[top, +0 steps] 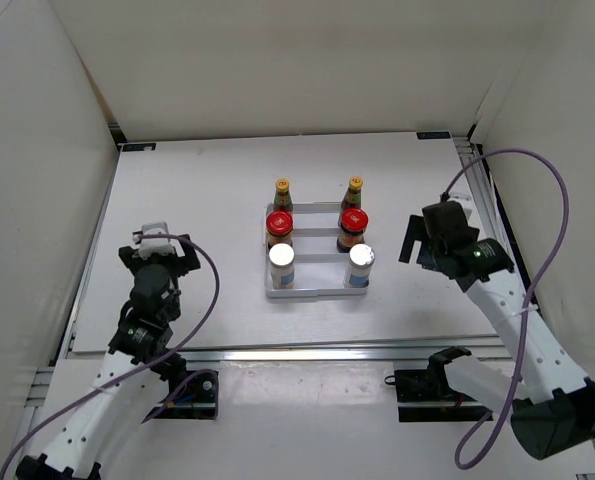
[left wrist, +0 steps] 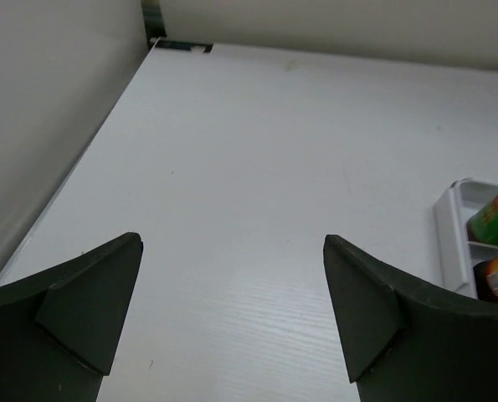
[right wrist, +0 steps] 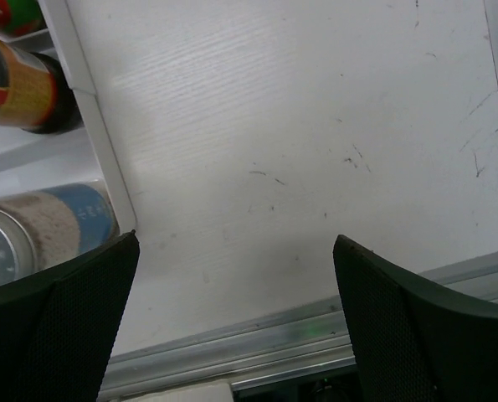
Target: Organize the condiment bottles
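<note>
Top external shows you the bottles (top: 352,228) upright in the tray (top: 317,294), left of your nearer right end effector (top: 409,242); it and the left end effector (top: 160,240) gape empty.

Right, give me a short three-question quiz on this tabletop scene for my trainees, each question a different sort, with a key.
1. True or false: the left claw and the right claw are both open and empty.
2. How many condiment bottles show in the top view?
3. In the white tray, which pair stands in the row nearest the arm bases? A yellow-capped dark bottles; B red-lidded jars; C silver-capped shakers.
Key: 1 true; 2 six; 3 C.
</note>
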You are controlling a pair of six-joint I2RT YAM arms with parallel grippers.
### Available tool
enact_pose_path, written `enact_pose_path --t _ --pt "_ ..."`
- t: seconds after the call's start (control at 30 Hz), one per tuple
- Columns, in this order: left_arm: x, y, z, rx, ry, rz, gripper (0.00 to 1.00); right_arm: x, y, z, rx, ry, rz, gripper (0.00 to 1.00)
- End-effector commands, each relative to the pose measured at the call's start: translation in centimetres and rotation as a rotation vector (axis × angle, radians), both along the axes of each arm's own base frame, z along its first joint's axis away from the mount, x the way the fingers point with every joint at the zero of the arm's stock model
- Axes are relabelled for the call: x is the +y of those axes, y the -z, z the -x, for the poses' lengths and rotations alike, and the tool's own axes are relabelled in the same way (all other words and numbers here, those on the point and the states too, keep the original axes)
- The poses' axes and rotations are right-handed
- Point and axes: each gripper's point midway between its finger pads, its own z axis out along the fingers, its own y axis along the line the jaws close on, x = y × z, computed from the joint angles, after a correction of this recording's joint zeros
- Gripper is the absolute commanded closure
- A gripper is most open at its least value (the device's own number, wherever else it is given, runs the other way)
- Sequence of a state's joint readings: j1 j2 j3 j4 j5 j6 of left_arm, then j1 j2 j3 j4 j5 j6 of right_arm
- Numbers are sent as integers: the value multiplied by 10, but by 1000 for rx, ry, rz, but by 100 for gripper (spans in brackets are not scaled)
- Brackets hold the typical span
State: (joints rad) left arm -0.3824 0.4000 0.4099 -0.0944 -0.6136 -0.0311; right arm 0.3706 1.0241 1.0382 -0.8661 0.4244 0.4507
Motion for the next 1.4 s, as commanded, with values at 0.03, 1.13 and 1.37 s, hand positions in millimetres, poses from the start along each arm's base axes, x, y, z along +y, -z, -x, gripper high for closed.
enact_pose_path --t 0.03,1.13,1.37 --pt "15 -8 0 13 -111 20 0 -13 -17 5 -142 63 -15 0" --pt "-8 79 -55 -20 -33 17 0 -43 -34 34 -213 153 24 0" --pt "13 98 -78 6 -130 -46 0 -40 -34 33 -196 122 30 0"
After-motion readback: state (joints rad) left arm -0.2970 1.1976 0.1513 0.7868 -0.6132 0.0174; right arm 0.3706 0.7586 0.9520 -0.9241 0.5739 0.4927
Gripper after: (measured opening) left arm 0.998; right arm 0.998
